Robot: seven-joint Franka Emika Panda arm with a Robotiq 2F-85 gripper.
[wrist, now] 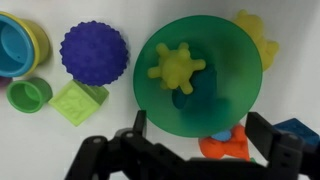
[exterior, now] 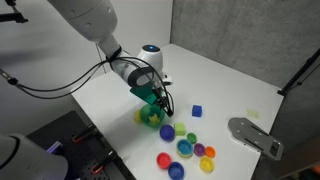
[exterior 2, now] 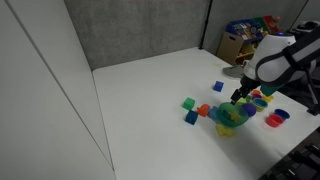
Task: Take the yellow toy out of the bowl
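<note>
The gripper points straight down at the table. Its two dark fingers are spread wide, about as far apart as the bowl is broad, and there is nothing between them. They stand at either side of the bowl's near edge; whether they touch the rim cannot be told.

Right under the hand, between the fingers, an orange toy pokes out from beneath the near rim of the bowl. The bowl sits just ahead of the fingertips, open side up. The yellow toy lies inside it, a little toward the finger on the left of the wrist view.

A blue cube sits just outside the other finger. Out past the left-side finger are a green cube and a small green cup. Farther ahead on that side are a purple ball and a stack of cups. Beyond the bowl's far rim a pale yellow piece shows.

In both exterior views the arm reaches out over the white table, bends sharply down at the wrist and holds the gripper low over the bowl.
</note>
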